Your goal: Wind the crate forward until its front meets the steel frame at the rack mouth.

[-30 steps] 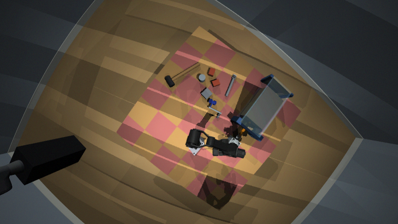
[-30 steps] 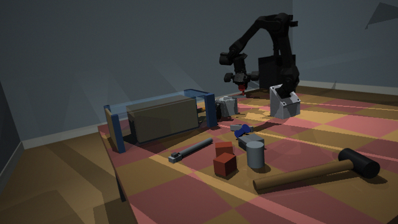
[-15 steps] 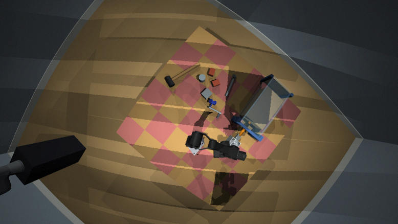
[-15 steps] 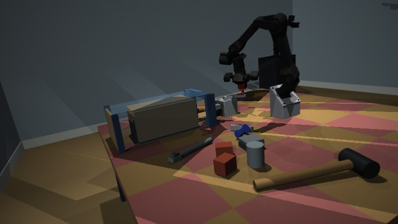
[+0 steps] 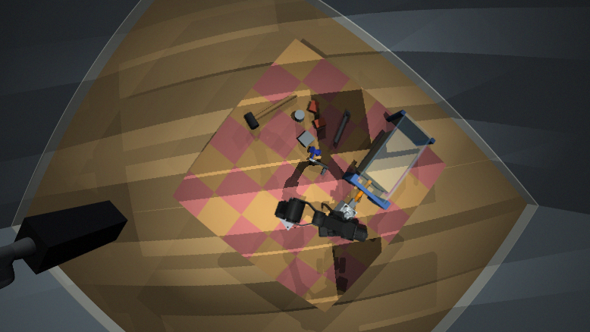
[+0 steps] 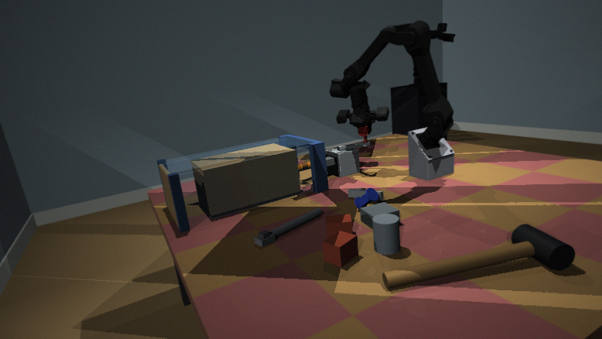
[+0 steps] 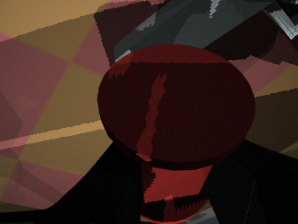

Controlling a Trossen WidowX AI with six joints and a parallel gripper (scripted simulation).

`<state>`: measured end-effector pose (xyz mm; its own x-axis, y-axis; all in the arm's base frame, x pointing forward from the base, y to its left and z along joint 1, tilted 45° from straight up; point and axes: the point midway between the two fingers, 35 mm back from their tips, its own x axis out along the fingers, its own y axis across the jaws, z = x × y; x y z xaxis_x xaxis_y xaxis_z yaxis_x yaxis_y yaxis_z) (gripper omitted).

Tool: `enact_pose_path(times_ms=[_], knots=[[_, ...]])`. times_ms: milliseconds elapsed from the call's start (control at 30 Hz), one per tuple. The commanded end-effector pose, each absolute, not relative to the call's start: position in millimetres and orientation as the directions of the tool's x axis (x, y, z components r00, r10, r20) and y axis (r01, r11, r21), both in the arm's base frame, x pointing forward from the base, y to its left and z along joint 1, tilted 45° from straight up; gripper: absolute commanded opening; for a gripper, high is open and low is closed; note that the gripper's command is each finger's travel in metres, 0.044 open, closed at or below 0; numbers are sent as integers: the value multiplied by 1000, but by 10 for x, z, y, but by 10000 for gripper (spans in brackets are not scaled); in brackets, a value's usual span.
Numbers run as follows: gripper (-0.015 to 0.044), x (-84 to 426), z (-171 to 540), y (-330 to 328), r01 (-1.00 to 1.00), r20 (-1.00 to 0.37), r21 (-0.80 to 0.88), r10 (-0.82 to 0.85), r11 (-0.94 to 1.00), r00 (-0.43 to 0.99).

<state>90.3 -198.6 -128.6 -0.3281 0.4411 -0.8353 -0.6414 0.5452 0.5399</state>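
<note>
The arm (image 5: 340, 226) (image 6: 427, 63) is finished in matte black, with blocky joint housings joined by slimmer links. Thin dark cables are looped along it. It is mounted on a pale grey, slope-topped base (image 5: 285, 226) (image 6: 418, 166), dotted with small dark screws. Black gripper fingers are seen, broad and tapered.

In top view my arm (image 5: 342, 227) (image 6: 421, 46) covers my gripper and the red knob. Wrist view: knob (image 7: 175, 107) hides my fingertips; winch (image 7: 290, 20) cut off at the edge.
</note>
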Motion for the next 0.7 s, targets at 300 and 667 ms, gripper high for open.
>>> enact_pose_path(times_ms=[300, 667], knots=[[0, 904, -1444, -2151, -645, -845, 527, 423, 554, -327], [0, 921, -1530, -2247, -645, -846, 526, 422, 555, -327]])
